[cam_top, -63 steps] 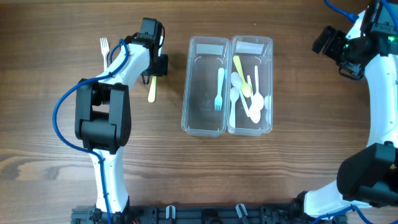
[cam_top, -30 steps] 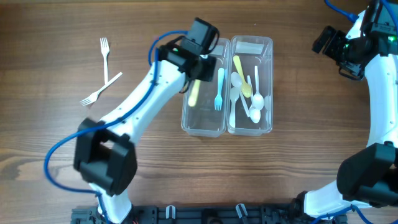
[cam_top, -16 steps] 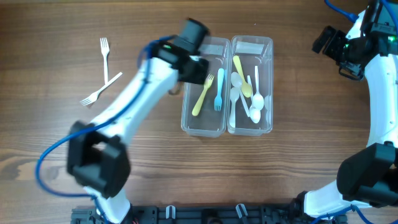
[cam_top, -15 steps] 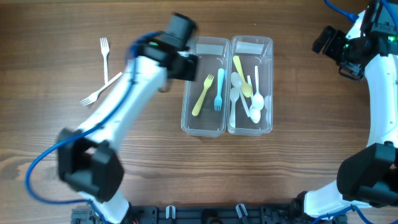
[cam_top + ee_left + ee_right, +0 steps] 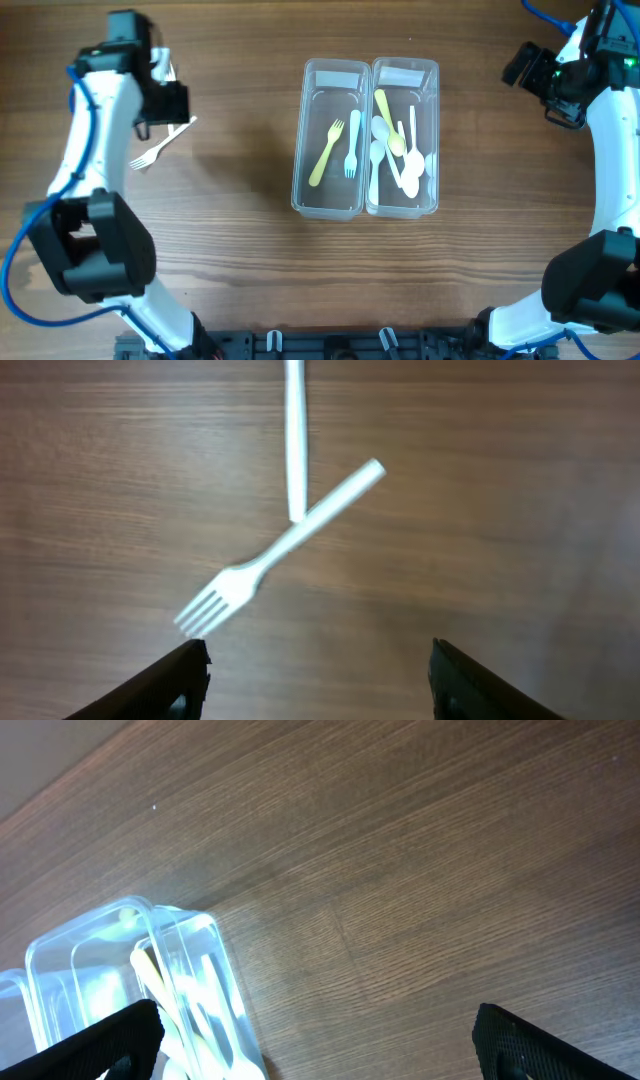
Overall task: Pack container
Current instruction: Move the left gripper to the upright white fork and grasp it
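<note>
Wooden table [image 5: 250,260], centre: paired clear containers [image 5: 335,66], forks [image 5: 330,152] in one, spoons [image 5: 401,150] in other. Left gripper [image 5: 320,660] wide-jawed, empty, hovering over two touching white forks [image 5: 285,545] at left; right gripper [image 5: 320,1032] wide, empty.

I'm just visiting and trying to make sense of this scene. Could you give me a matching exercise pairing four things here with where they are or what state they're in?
Things
1. yellow fork
2. yellow spoon
3. white fork
4. right gripper

Places or states
A. open, holding nothing
B. inside the right container
C. lying on the bare table, outside both containers
D. inside the left container

Pairs: 1-D, 2-B, 3-C, 4-A
</note>
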{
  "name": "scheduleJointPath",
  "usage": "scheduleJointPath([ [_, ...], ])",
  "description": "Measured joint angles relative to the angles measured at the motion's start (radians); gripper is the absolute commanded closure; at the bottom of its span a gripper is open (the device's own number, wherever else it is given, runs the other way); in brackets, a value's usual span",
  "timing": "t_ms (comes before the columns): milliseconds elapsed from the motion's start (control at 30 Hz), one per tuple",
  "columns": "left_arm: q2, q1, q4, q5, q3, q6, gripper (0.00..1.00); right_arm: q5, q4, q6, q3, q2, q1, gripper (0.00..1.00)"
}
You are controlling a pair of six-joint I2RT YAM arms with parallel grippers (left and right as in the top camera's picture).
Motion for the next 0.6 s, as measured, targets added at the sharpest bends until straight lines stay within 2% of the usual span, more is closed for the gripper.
scheduleJointPath([
  [100,0.048,0.050,0.063,0.048,-0.001,-0.004,0.30,0.000,0.000,0.000,0.000,0.000,0.000,0.00],
  [367,0.170,0.051,0.339,0.092,-0.002,-0.014,0.28,0.000,0.006,0.000,0.000,0.000,0.000,0.00],
  [600,0.263,0.047,0.419,0.097,-0.002,-0.033,0.17,0.000,-0.002,0.000,0.000,0.000,0.000,0.00],
])
